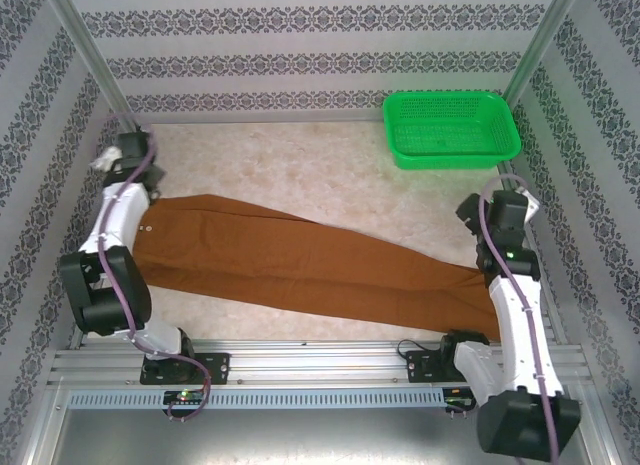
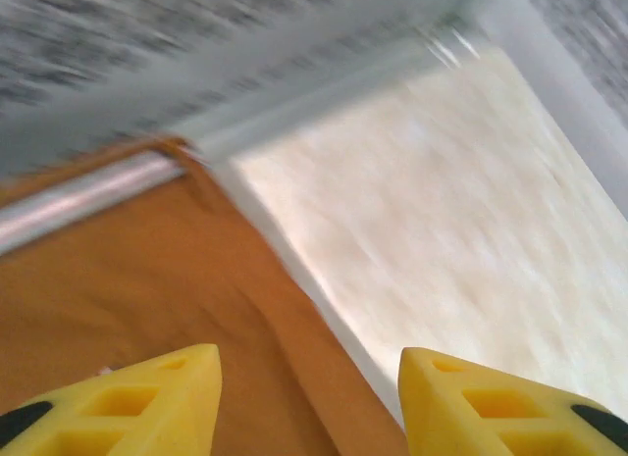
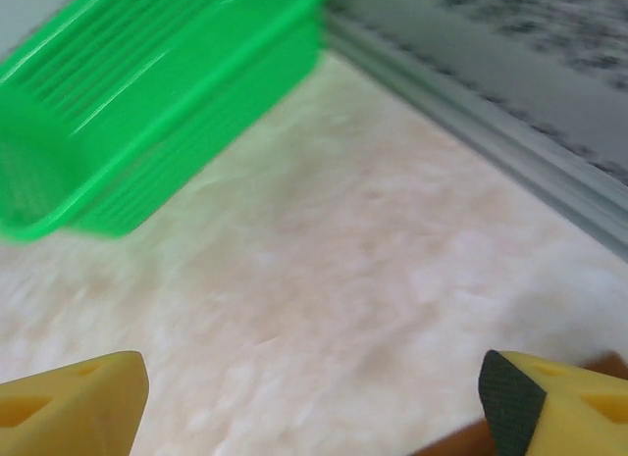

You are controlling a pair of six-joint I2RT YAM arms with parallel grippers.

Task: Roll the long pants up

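The long pants (image 1: 300, 265) lie flat and stretched across the table, rust-brown, with the waist at the left and the leg ends at the right. My left gripper (image 2: 309, 402) hovers over the waist end near the back-left wall. Its yellow fingers (image 2: 147, 402) stand apart with nothing between them, and brown fabric (image 2: 128, 279) lies below. My right gripper (image 3: 314, 407) is open wide over bare table beside the leg ends. A sliver of the brown cloth (image 3: 461, 441) shows by its right finger (image 3: 549, 402).
A green plastic basket (image 1: 452, 128) stands at the back right, also ahead of the right gripper (image 3: 147, 103). Patterned walls and a metal rail (image 2: 88, 196) close in the table on three sides. Bare table (image 1: 300, 175) lies behind the pants.
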